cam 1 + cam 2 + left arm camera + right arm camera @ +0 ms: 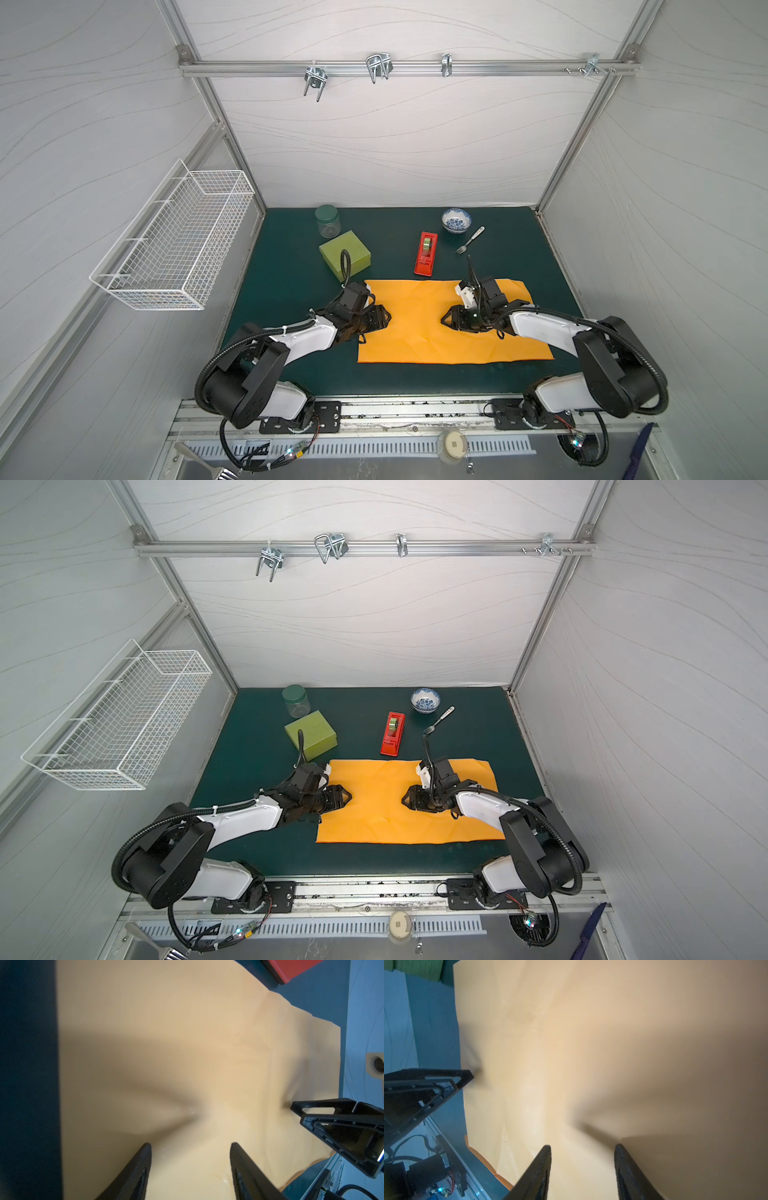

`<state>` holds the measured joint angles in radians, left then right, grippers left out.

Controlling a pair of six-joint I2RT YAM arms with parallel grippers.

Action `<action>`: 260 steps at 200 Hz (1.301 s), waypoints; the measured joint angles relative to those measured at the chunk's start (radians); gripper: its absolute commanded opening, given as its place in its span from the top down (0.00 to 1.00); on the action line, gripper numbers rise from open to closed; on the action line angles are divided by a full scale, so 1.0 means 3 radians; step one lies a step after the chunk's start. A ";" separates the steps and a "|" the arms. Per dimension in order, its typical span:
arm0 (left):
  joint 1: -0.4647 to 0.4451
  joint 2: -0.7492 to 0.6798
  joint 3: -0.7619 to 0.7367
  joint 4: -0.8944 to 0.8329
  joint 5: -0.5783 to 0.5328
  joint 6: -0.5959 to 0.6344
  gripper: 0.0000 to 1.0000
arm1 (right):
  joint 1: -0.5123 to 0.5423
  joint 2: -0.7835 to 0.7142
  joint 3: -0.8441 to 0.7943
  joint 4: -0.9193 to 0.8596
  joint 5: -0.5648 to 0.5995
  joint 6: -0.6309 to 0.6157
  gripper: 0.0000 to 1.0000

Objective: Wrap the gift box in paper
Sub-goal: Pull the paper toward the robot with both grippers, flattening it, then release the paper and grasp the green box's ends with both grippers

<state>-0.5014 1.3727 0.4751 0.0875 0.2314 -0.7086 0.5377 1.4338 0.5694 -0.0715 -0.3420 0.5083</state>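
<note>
Left end effector (pixel 386 318), right end effector (pixel 444 321), spread (empty), facing inward over paper (pixel 415 332)

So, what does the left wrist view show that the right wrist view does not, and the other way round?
Only the left wrist view shows a corner of the red tape dispenser and the right tool seen from outside. Only the right wrist view shows a corner of the green box and the left tool seen from outside. Both show the orange paper lying on the dark mat, and each shows its own arm's jaws standing apart over the paper, with nothing between them.
</note>
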 measured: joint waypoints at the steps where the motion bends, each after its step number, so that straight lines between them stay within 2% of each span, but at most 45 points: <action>1: 0.0008 -0.0011 -0.0010 0.0000 -0.0003 -0.0001 0.37 | 0.0006 0.0004 0.0003 0.0005 0.0000 0.0001 0.51; 55: 0.0168 -0.0626 -0.0323 -0.0309 -0.0179 -0.0024 0.35 | 0.0394 0.0341 0.0308 0.0097 -0.0050 0.0001 0.52; 86: 0.0235 -0.1040 -0.0300 -0.0581 -0.0355 -0.0003 0.27 | 0.0305 0.0109 0.0406 -0.0169 0.0039 -0.0165 0.47; 104: 0.0337 -0.1109 -0.0182 -0.0720 -0.0422 0.0018 0.25 | 0.0257 -0.0015 0.0510 -0.0248 0.0071 -0.0223 0.45; 119: 0.0500 -0.1078 -0.0019 -0.0783 -0.0439 0.0046 0.23 | 0.0276 -0.0033 0.0608 -0.0243 0.0104 -0.0225 0.40; 146: 0.0896 -0.0805 0.0381 -0.0716 -0.0418 0.0057 0.19 | 0.0472 0.0148 0.0912 -0.0181 0.0183 -0.0203 0.28; 176: 0.1353 -0.0202 0.0909 -0.0534 -0.0394 0.0071 0.14 | 0.0679 0.0552 0.1404 0.0187 0.0280 -0.0130 0.12; 218: 0.1687 0.0699 0.1586 -0.0439 -0.0373 0.0109 0.12 | 0.0711 0.1397 0.2255 0.0586 0.0356 -0.0024 0.10; 260: 0.1780 0.1308 0.2024 -0.0505 -0.0139 0.0209 0.20 | 0.0631 0.2037 0.2956 0.0654 0.0333 0.0064 0.10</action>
<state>0.0326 1.7653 1.0824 -0.0639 0.1898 -0.6460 0.7269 2.0449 1.4563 0.1246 -0.2420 0.5274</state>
